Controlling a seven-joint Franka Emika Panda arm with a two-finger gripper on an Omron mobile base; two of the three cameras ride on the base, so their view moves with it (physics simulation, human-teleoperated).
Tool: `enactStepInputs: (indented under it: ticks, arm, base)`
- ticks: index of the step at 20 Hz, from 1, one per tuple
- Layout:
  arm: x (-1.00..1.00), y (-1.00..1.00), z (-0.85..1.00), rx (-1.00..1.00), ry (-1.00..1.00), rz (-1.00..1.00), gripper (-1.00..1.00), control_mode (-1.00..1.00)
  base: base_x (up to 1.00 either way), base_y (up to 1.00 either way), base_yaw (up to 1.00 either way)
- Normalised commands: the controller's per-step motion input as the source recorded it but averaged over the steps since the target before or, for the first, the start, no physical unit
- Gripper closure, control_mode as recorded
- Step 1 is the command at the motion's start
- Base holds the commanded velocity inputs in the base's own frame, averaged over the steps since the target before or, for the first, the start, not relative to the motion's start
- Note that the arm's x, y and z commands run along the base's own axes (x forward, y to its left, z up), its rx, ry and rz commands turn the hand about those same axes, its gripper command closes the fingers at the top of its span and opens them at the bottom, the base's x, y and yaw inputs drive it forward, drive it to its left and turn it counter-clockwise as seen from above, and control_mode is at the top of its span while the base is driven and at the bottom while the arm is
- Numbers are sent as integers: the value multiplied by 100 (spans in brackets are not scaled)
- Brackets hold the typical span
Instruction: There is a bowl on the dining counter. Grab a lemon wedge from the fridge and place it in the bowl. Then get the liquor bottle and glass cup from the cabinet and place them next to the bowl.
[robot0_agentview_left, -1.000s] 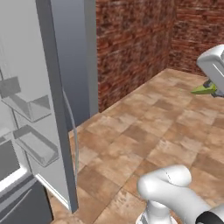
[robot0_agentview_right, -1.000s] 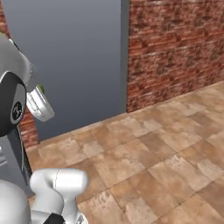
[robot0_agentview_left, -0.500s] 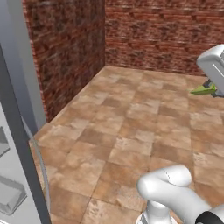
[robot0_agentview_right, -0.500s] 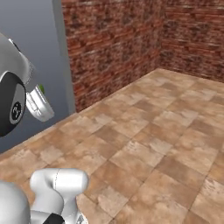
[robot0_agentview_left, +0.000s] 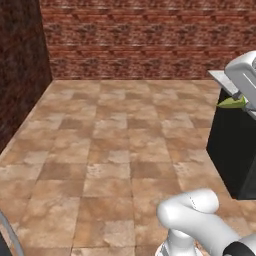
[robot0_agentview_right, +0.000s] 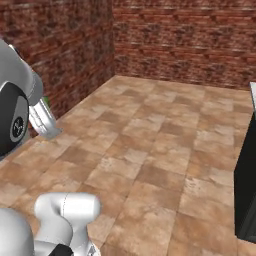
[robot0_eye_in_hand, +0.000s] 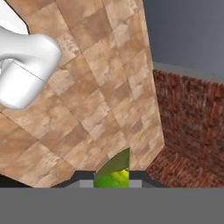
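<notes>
1. The gripper (robot0_eye_in_hand: 112, 183) is clamped on the lemon wedge (robot0_eye_in_hand: 113, 172). In the hand view the yellow-green wedge pokes up from between the two dark fingertips, so the jaws stand narrow around it, not shut empty.
2. In the left base view the same wedge (robot0_agentview_left: 231, 102) shows as a small green-yellow sliver under the white hand, high above the tiled floor (robot0_agentview_left: 115, 150). It is probably carried that high so that it clears furniture while the base drives.
3. The wedge hangs just in front of the upper edge of a black counter base (robot0_agentview_left: 235, 150) with a pale slab on top; this may be the dining counter, but too little of it shows to be sure.
4. Relative to that black base, the floor stretches out to a red brick wall (robot0_agentview_left: 135, 40) at the back, with nothing lying on the tiles.
5. The wedge is out of the fridge and in the grip, so the fetching part looks done. What remains for it, judging by the task, is reaching the bowl and dropping it in.
6. The hold is on a small, slippery piece, so a firm squeeze makes sense during travel.
</notes>
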Motion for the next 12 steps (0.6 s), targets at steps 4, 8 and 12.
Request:
enactStepInputs:
  ticks: [4, 8, 12]
  arm:
    - [0, 0, 0, 0, 0, 0, 100, 100]
    - [0, 0, 0, 0, 0, 0, 100, 100]
    - [0, 0, 0, 0, 0, 0, 100, 100]
  base:
    - [33, -6, -47]
    - [64, 0, -40]
    - [87, 2, -35]
